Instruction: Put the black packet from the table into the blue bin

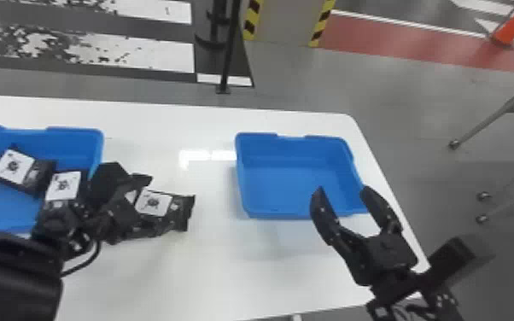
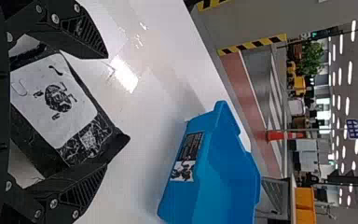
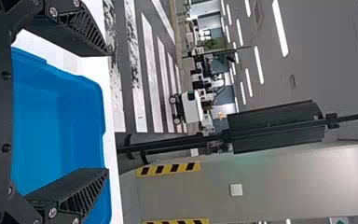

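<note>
While left pincer (image 1: 158,205), wide, straddles black packet (image 2: 58,102), right pincer (image 1: 342,190) gapes; left wrist view adds bin label (image 2: 183,171).

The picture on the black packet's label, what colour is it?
Black, on the packet's white label; it shows best in the left wrist view.

The packet (image 1: 153,203) lies on the table (image 1: 162,273) between the right bin (image 1: 286,179) and the left bin (image 1: 77,143) holding other packets (image 1: 15,167).
</note>
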### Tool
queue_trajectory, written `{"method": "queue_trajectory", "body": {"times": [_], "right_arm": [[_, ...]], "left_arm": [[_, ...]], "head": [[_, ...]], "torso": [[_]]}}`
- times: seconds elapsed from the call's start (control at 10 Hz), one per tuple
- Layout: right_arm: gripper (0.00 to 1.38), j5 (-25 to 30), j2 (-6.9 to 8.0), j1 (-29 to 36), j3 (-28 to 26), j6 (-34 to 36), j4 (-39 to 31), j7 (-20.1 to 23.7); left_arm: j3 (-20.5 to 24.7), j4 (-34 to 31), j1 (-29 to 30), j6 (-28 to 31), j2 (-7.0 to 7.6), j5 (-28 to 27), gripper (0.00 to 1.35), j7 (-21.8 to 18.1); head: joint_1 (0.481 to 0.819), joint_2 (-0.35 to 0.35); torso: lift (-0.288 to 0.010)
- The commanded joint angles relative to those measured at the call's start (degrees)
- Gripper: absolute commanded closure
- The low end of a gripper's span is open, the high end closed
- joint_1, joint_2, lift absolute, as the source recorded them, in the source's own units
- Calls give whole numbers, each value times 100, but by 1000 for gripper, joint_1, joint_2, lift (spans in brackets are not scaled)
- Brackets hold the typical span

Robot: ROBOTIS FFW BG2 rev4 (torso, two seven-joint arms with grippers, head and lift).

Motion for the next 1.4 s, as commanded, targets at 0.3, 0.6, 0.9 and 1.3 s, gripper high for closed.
{"method": "queue_trajectory", "body": {"times": [0.3, 0.6, 0.9, 1.3], "right_arm": [[133, -57, 5, 21, 0, -2, 0, 0], [133, -57, 5, 21, 0, -2, 0, 0], [133, -57, 5, 21, 11, -2, 14, 0], [133, -57, 5, 21, 11, -2, 0, 0]], "left_arm": [[-244, 233, -235, 519, 51, -152, 1038, -9], [-347, 93, -390, 209, 157, 54, 1208, -272], [236, -1693, 186, 1180, 245, 488, 1207, -492], [2178, -2790, 988, 1489, 473, -26, 1207, -1037]], "head": [[695, -243], [695, -263], [695, -270], [695, -117]], "torso": [[-110], [-110], [-110], [-110]]}}
